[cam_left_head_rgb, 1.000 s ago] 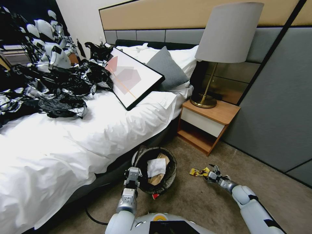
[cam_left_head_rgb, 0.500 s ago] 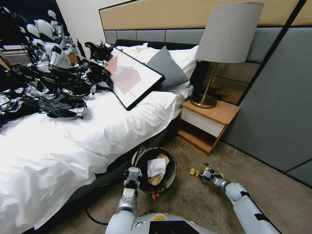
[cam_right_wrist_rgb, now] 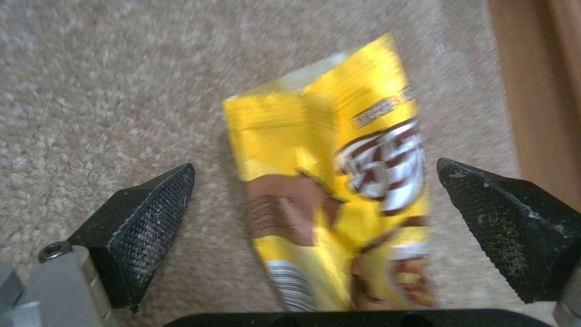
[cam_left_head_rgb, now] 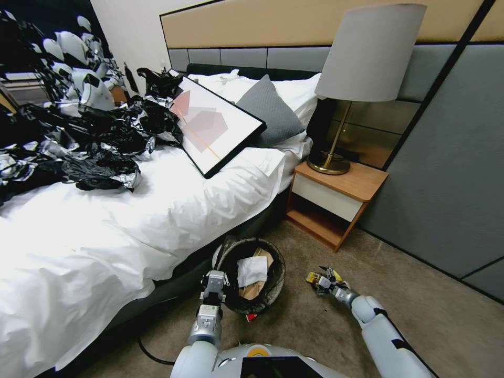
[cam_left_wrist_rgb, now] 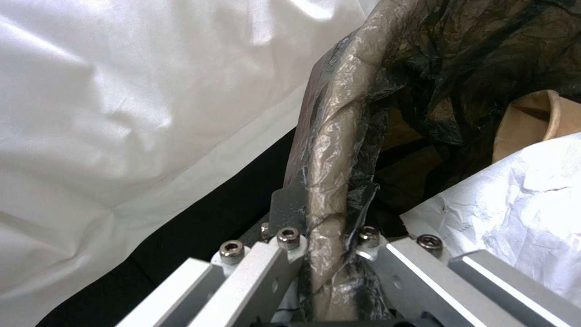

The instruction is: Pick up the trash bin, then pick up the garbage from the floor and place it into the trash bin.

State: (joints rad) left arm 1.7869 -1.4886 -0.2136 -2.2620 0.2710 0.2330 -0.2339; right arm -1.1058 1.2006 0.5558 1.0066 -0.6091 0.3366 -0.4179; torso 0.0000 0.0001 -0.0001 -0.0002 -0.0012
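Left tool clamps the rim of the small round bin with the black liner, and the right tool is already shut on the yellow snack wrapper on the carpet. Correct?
Not quite. The right tool is open: the right wrist view shows its pads either side of the yellow snack wrapper, apart from it. The left tool does clamp the rim of the small round bin with the black liner.

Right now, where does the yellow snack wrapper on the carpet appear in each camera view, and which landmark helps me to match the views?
Head view: the yellow snack wrapper lies on the carpet, right of the trash bin, at the right gripper.
Left wrist view: not in it.
Right wrist view: the wrapper lies between the open black fingers.
Shared landmark: the wooden nightstand.
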